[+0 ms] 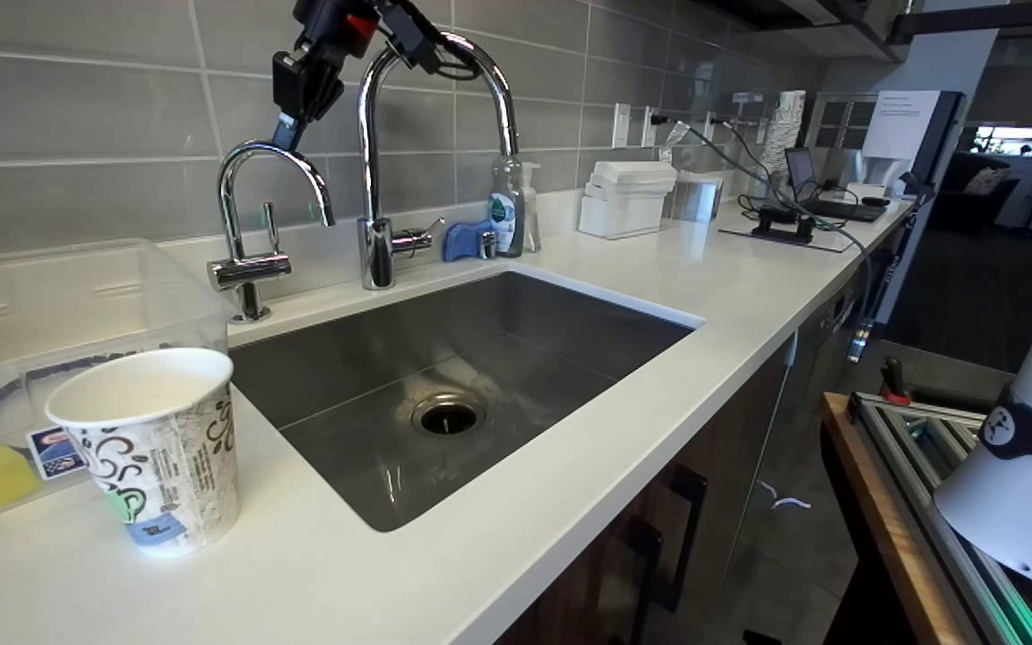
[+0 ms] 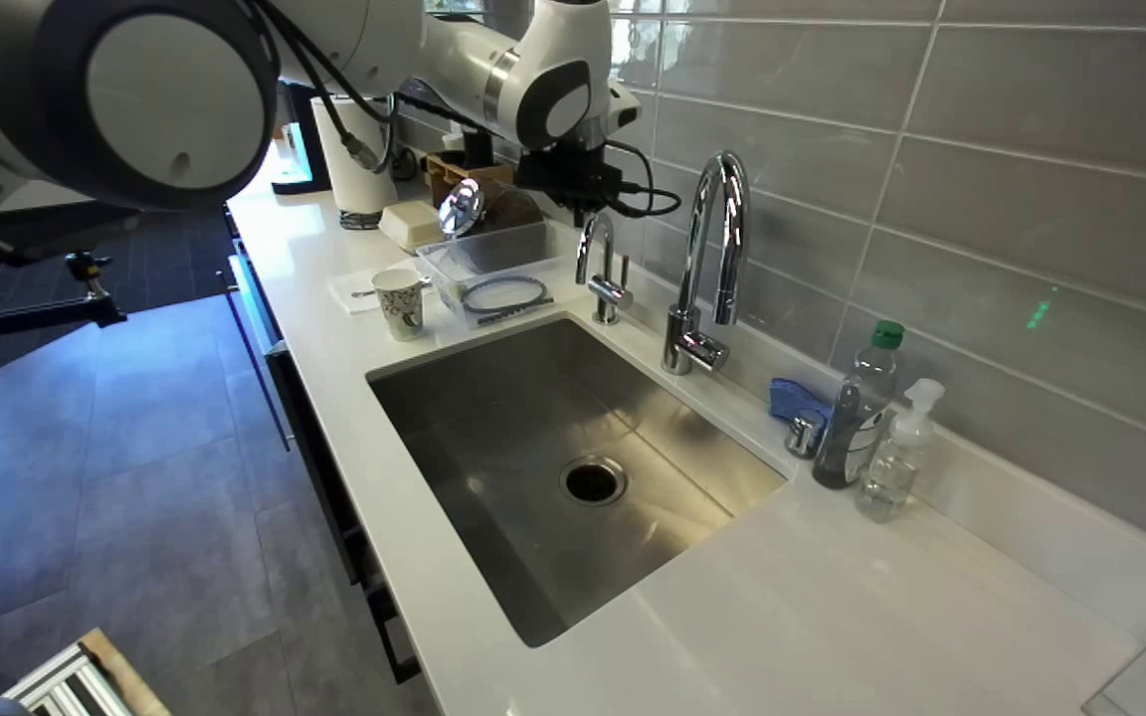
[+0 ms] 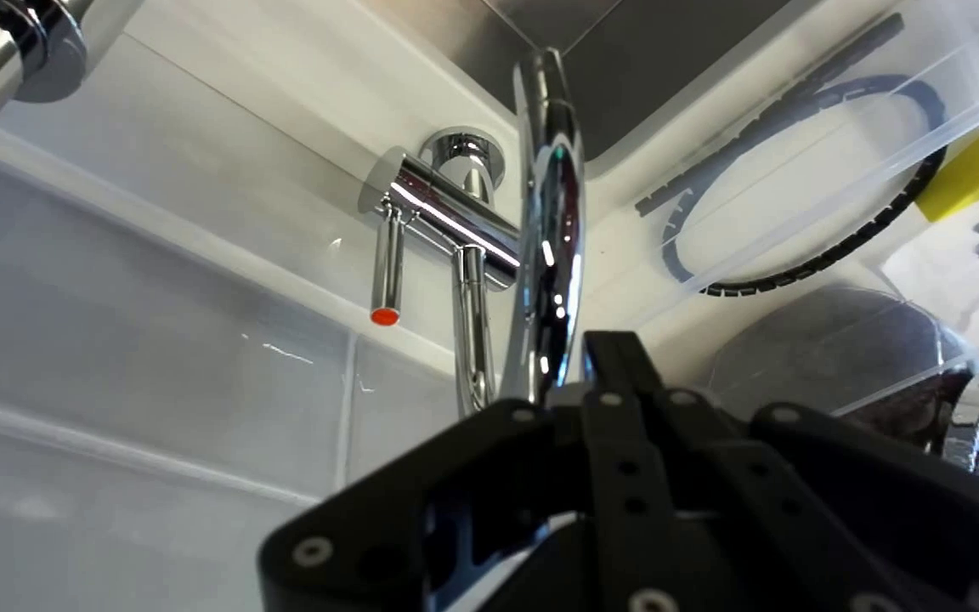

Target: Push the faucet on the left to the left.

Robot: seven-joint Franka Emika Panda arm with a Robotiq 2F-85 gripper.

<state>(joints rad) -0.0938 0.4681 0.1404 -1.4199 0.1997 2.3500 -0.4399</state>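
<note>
The approach appears in hand: above the sink (image 1: pixel 529 394), at its rear left corner, where the faucet (image 1: pixel 252 268) stands, the gripper (image 1: pixel 287 134) has its fingers (image 3: pixel 621 365) together. Next, we should confirm contact, then push left.

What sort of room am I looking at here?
Probably a kitchen, though home or office is unclear: a rectangular stainless-steel sink has a short, thin chrome gooseneck faucet and a taller, thicker high-arched chrome faucet beside it.

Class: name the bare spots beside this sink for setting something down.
Bare: counter between pump bottle and front edge; strip between sink and that edge. Crowded: around small faucet, tall faucet and labelled bottle; near cup and bin.
</note>
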